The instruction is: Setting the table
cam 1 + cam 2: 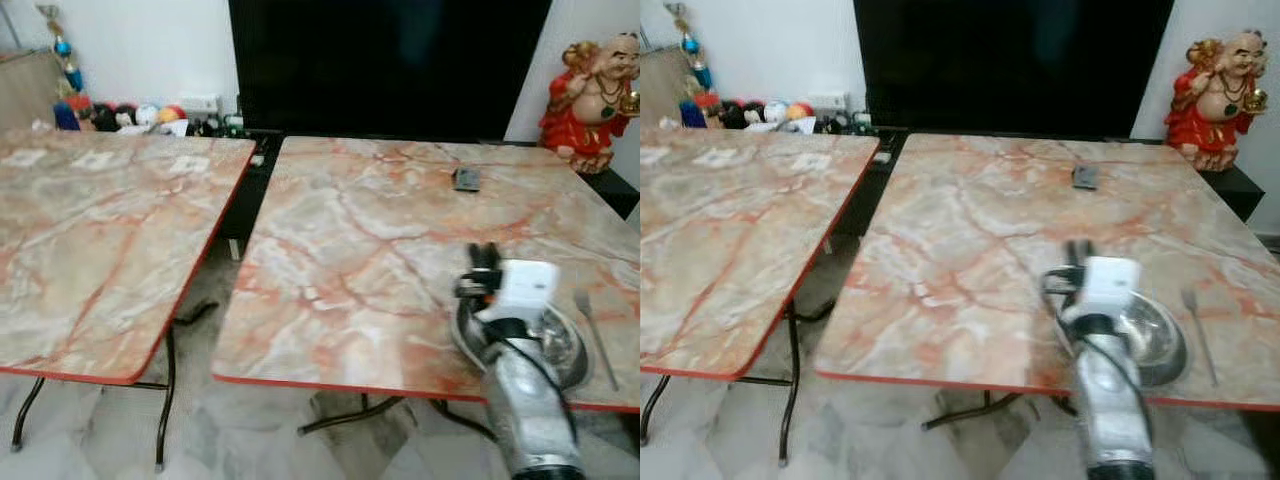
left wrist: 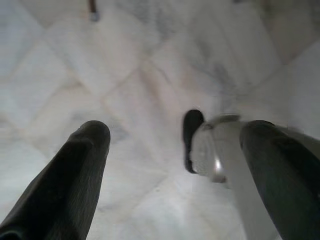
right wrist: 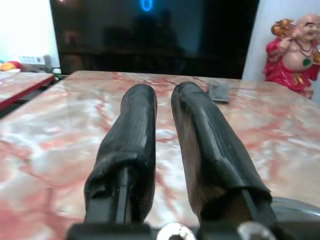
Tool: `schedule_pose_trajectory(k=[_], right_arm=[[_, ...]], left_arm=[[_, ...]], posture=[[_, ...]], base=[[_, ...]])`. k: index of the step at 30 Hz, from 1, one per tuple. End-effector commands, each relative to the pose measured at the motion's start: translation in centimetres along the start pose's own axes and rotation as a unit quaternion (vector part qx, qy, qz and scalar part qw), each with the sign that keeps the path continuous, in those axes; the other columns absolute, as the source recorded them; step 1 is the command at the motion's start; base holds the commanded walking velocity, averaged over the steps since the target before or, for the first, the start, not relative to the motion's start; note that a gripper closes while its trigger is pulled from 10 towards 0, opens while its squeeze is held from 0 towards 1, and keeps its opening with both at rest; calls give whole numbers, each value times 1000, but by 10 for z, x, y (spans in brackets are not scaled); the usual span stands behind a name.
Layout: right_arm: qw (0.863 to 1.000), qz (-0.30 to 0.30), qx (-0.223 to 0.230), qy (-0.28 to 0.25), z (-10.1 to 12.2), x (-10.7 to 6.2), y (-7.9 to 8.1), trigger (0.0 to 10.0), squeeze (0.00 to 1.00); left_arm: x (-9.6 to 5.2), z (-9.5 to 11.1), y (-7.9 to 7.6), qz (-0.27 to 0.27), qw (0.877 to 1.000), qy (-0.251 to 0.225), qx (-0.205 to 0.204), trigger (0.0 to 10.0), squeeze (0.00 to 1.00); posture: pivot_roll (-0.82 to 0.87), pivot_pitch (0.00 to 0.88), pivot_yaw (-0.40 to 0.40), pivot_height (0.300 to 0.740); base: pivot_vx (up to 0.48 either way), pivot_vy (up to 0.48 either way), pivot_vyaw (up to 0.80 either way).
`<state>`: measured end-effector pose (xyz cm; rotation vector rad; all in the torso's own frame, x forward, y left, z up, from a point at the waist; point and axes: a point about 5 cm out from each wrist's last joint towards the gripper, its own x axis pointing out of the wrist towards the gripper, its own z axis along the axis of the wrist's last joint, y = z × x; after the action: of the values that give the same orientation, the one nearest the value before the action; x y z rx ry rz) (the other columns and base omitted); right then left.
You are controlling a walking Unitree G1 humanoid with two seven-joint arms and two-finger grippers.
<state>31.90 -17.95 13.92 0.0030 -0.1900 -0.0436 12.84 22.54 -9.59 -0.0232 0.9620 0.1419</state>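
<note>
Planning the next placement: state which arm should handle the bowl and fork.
Right. The right gripper is above the table, over the bowl beside the fork; the left gripper hangs toward the floor.

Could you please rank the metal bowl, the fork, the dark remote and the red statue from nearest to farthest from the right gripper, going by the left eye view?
From the right gripper:
1. Metal bowl, just beneath the wrist at the table's near edge.
2. Fork, lying right of the bowl.
3. Dark remote, ahead toward the table's far edge.
4. Red statue, beyond the far right corner.
</note>
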Motion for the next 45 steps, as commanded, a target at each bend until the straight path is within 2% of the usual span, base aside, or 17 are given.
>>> schedule_pose_trajectory(k=[1, 15, 45], right_arm=[[1000, -12, -7, -11, 5, 0, -10, 10000, 0], [1000, 5, -6, -2, 1, -3, 1, 10000, 0], [1000, 11, -4, 7, -3, -5, 9, 10000, 0]], left_arm=[[0, -1, -7, -10, 1000, 3, 1, 10000, 0], [-1, -5, -6, -12, 1000, 7, 2, 10000, 0], [-2, -7, -5, -12, 1000, 7, -1, 10000, 0]], posture=[[-43, 0, -2, 740], [-38, 0, 0, 740], [-21, 0, -4, 740]], base=[[0, 480, 0], [0, 480, 0], [0, 480, 0]])
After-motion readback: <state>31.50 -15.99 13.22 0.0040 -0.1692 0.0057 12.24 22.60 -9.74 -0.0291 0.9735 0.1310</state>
